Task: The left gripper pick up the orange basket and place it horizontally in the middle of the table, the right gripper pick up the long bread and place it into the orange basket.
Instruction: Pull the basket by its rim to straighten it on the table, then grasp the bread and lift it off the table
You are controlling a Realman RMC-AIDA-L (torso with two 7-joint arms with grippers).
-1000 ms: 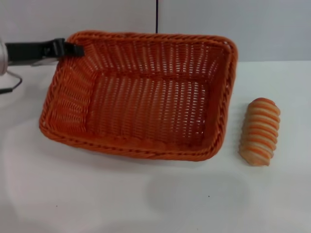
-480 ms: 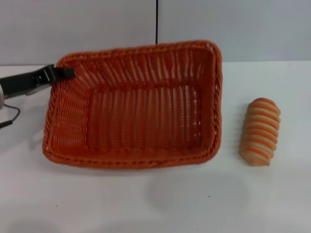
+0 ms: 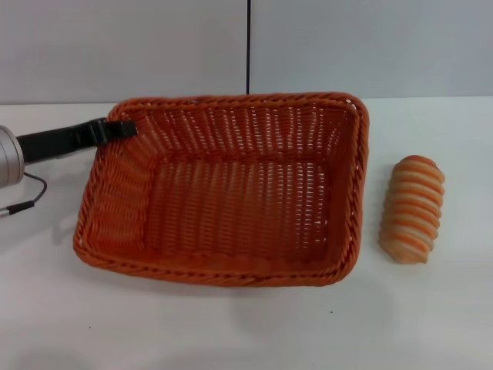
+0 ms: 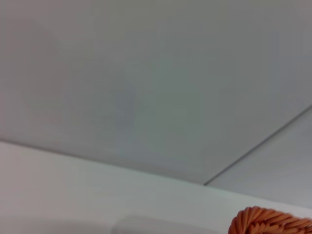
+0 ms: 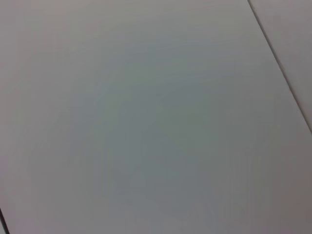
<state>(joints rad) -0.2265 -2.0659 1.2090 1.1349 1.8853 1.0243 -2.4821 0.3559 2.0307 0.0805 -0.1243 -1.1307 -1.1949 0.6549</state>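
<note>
The orange basket (image 3: 231,185) lies on the white table (image 3: 231,324), its long side running left to right, near the middle. My left gripper (image 3: 123,129) reaches in from the left and is shut on the braided rim at the basket's far left corner. A bit of that rim (image 4: 273,222) shows in the left wrist view. The long bread (image 3: 414,208), tan with orange and cream stripes, lies on the table just right of the basket, not touching it. The right gripper is out of view; the right wrist view shows only a plain grey surface.
The left arm's silver segment (image 3: 9,154) and a thin black cable (image 3: 27,196) sit at the left edge. A grey wall (image 3: 347,46) with a dark vertical seam stands behind the table. Bare tabletop lies in front of the basket.
The basket, held by the left gripper, has swung and come down level on the table; its right end moved back to the right. The bread has not moved.
</note>
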